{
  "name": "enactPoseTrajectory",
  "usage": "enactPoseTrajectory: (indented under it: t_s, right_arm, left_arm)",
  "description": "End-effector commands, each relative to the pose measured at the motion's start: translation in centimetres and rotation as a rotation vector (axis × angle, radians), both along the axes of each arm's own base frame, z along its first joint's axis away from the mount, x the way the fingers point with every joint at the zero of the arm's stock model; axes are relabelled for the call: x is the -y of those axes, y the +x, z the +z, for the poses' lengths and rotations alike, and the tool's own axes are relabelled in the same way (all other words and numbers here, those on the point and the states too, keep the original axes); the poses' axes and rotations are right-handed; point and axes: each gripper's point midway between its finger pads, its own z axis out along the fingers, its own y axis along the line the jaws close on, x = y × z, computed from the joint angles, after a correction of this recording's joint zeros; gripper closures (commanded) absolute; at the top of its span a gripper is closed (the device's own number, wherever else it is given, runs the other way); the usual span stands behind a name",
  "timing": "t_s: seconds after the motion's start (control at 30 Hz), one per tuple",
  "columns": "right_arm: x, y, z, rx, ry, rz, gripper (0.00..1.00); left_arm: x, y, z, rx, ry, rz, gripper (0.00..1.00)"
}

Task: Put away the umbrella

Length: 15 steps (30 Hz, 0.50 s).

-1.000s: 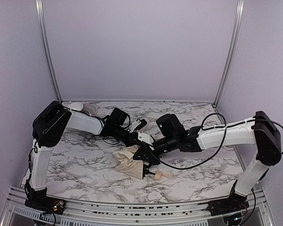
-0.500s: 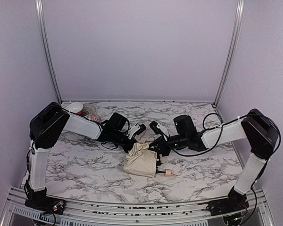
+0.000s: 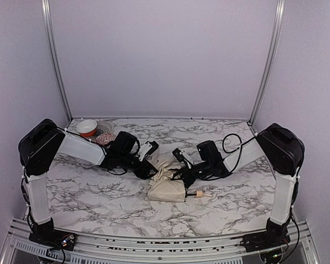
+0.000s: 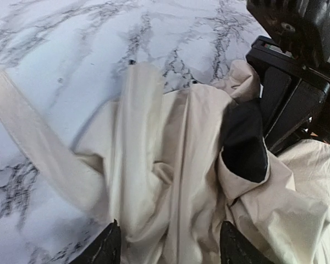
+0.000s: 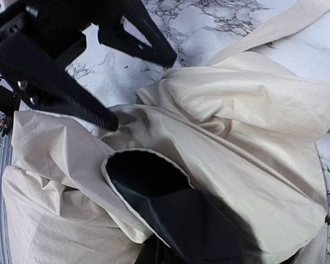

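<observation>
Slumped on the counter (image 3: 88, 187) between both arms, the umbrella (image 3: 168, 188). Looks soft, light, slippery (apt to bunch), so probably best taken by the stiff knob (image 3: 198, 194). Over the cloth, left fingers (image 4: 107, 248) spread wide; right fingers (image 4: 289, 104), shut. Back left, a bowl (image 3: 87, 127), contents unclear.

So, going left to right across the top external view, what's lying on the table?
red bowl → umbrella → wooden knob handle. Both grippers overlap the umbrella, so they are left out.
</observation>
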Motion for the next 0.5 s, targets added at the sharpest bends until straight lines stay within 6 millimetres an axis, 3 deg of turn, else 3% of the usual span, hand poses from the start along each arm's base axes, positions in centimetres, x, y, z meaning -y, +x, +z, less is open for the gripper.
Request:
enactPoseTrajectory:
  t_s: [0.0,0.1,0.17,0.23,0.37,0.47]
  right_arm:
    - [3.0,-1.5,-6.0,-0.118,-0.195,-0.051,1.00]
    - [2.9,-1.7,-6.4,-0.111,-0.230,-0.035,1.00]
    - [2.7,-1.8,-6.3,-0.105,-0.240,-0.023,1.00]
    - [2.4,-1.8,-6.0,-0.102,-0.233,-0.018,1.00]
    - [2.0,-1.4,-5.3,-0.098,-0.213,-0.023,1.00]
    - [1.8,-1.2,-4.9,-0.092,-0.200,-0.019,1.00]
  left_arm:
    - [-2.5,3.3,4.4,0.176,0.037,0.145,0.36]
    - [-1.7,2.4,7.5,0.194,-0.038,0.093,0.31]
    - [-0.6,0.8,8.4,0.175,-0.087,0.011,0.27]
    - [0.6,-1.2,8.0,0.139,-0.096,-0.081,0.25]
    - [1.6,-4.3,4.8,0.065,-0.014,-0.210,0.24]
    - [1.8,-4.9,3.5,0.035,0.027,-0.225,0.27]
